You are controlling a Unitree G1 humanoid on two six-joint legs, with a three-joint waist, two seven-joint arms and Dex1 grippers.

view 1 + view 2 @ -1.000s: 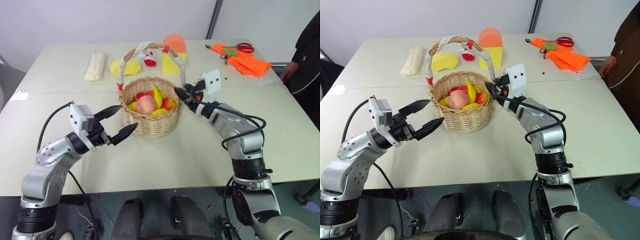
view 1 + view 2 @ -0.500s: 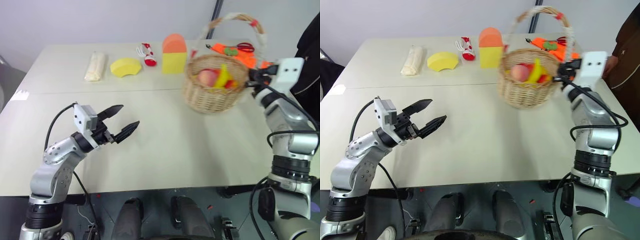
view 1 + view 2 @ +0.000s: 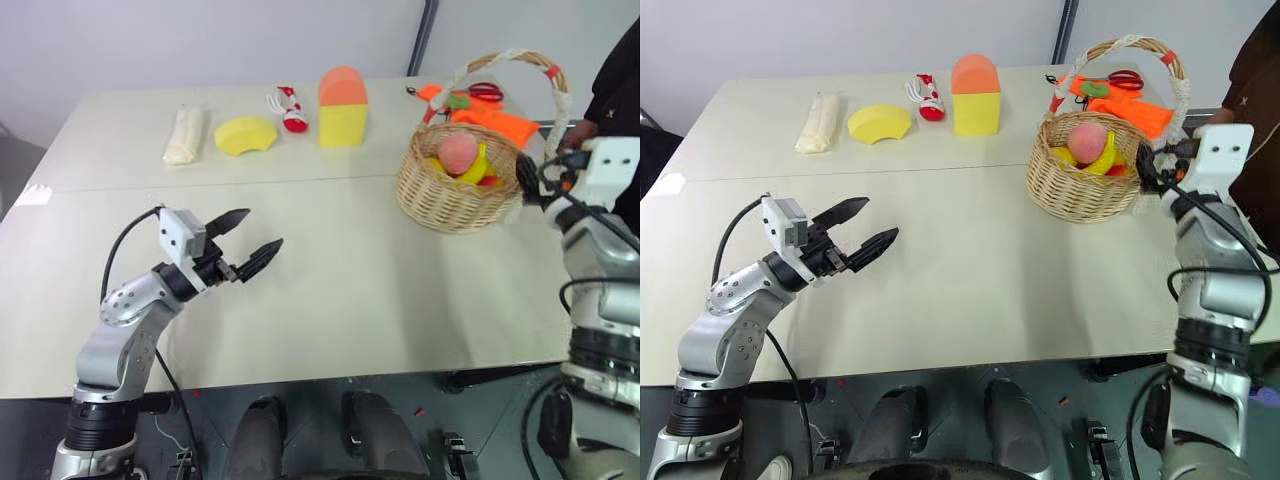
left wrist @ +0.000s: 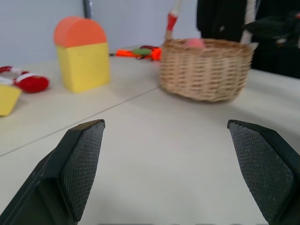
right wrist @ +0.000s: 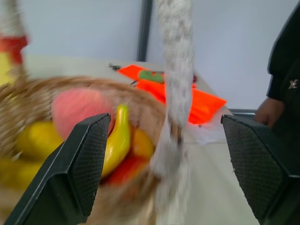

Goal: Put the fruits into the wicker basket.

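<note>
Silver-grey jointed arms, black cables looping; white camera boxes at wrists; black textured fingers, tapered tips.

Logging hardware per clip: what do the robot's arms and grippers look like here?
Both arms are silver-grey metal segments with black joints and loose black cables. Each wrist carries a white boxy camera block. The left gripper and right gripper each have two black tapering fingers; the finger pads are dimpled black rubber.
</note>
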